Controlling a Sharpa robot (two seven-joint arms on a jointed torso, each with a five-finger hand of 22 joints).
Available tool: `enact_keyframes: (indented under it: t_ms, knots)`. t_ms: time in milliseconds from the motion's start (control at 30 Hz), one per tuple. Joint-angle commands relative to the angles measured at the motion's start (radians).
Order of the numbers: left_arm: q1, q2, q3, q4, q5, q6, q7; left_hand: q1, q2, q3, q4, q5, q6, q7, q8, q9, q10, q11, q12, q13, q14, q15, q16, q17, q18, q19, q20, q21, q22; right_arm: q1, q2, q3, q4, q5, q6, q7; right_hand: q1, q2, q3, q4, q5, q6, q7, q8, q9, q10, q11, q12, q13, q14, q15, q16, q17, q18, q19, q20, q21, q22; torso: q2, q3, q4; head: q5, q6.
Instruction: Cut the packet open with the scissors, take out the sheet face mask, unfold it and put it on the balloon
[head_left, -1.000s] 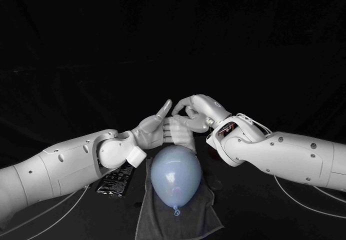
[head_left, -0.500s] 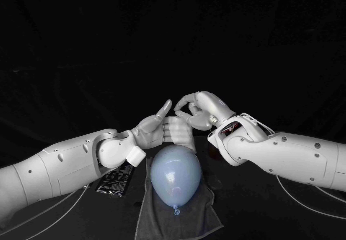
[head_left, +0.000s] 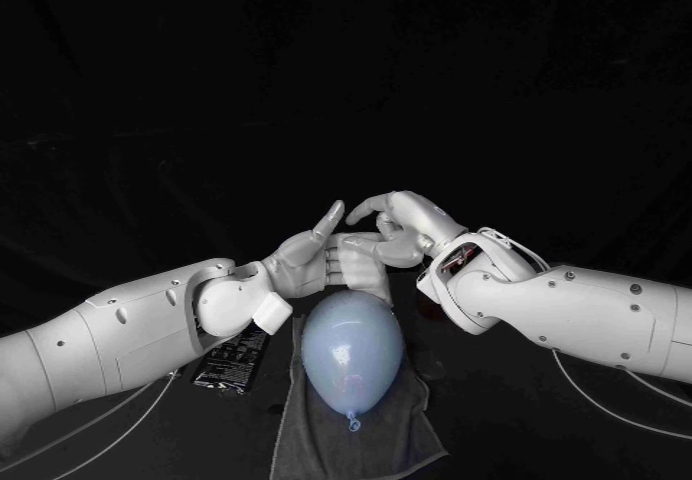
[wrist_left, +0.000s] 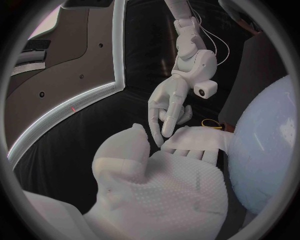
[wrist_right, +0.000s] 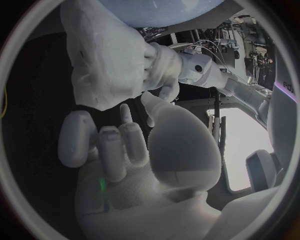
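Half done, seemingly: packet (head_left: 231, 365) lying left of the balloon (head_left: 351, 345), folded sheet face mask (wrist_left: 195, 137) out and lying over the left hand's open fingers just above the balloon's far end, right hand (head_left: 404, 222) curled at its edge, hold unclear; remains to unfold and place it.

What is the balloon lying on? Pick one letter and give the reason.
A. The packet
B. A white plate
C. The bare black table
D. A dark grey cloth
D: in the head view the balloon lies lengthwise on the dark grey cloth, whose edges show all around its knotted end, while the packet lies off to one side of the balloon, not under it.
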Motion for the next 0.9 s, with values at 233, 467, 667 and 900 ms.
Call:
enact_keyframes:
  t_ms: [233, 467, 667, 900]
  knots:
    - [0.002, 0.002, 0.001, 0.004, 0.002, 0.018, 0.011, 0.010, -0.002, -0.005, 0.001, -0.004, 0.004, 0.156, 0.002, 0.001, 0.000, -0.001, 0.002, -0.001, 0.001, 0.000, 0.002, 0.000, -0.003, 0.006, 0.002, 0.004, 0.000, 0.000, 0.021, 0.000, -0.018, 0.003, 0.090, -0.031, 0.028, 0.030, -0.022, 0.018, -0.004, 0.023, -0.004, -0.013, -0.003, 0.006, 0.004, 0.005, 0.139, 0.103, 0.005, 0.003, 0.264, 0.000, 0.002, 0.011, 0.005, 0.170, 0.001, -0.0005, 0.0010, -0.002, 0.000]
    - [0.002, 0.002, 0.001, 0.004, 0.002, 0.019, 0.010, 0.010, -0.001, -0.006, 0.001, -0.004, 0.005, 0.157, 0.002, 0.001, 0.002, -0.001, 0.002, -0.001, 0.001, -0.001, 0.002, 0.000, -0.003, 0.005, 0.002, 0.004, 0.000, 0.000, 0.031, 0.000, -0.030, 0.000, 0.088, -0.033, 0.069, 0.071, -0.017, 0.023, -0.004, 0.057, -0.010, -0.015, -0.004, 0.011, -0.002, 0.012, 0.145, 0.103, 0.002, 0.003, 0.264, 0.000, 0.006, 0.012, 0.015, 0.172, 0.001, -0.0007, 0.0006, -0.002, -0.001]
    - [0.002, 0.002, 0.001, 0.003, 0.002, 0.019, 0.009, 0.010, -0.001, -0.006, 0.001, -0.004, 0.005, 0.157, 0.002, 0.001, 0.002, -0.001, 0.002, -0.001, 0.001, -0.001, 0.002, 0.000, -0.003, 0.005, 0.002, 0.004, 0.000, 0.000, 0.032, 0.000, -0.032, 0.000, 0.078, -0.023, 0.115, 0.124, 0.007, 0.017, -0.004, 0.099, -0.025, -0.008, -0.001, 0.019, -0.014, 0.021, 0.153, 0.103, -0.008, 0.003, 0.264, -0.002, 0.011, 0.006, 0.030, 0.176, 0.001, -0.0001, 0.0004, -0.002, -0.001]
    - [0.002, 0.002, 0.001, 0.003, 0.002, 0.018, 0.008, 0.010, -0.001, -0.006, 0.001, -0.004, 0.005, 0.157, 0.002, 0.001, 0.002, -0.001, 0.002, -0.001, 0.001, -0.001, 0.002, 0.000, -0.003, 0.005, 0.002, 0.004, 0.000, -0.001, 0.030, 0.000, -0.028, 0.000, 0.057, -0.008, 0.166, 0.156, 0.037, -0.015, -0.004, 0.141, -0.046, 0.011, 0.008, 0.029, -0.033, 0.032, 0.165, 0.103, -0.023, 0.003, 0.264, -0.005, 0.018, -0.006, 0.048, 0.180, 0.001, 0.0004, -0.0002, -0.001, -0.002]
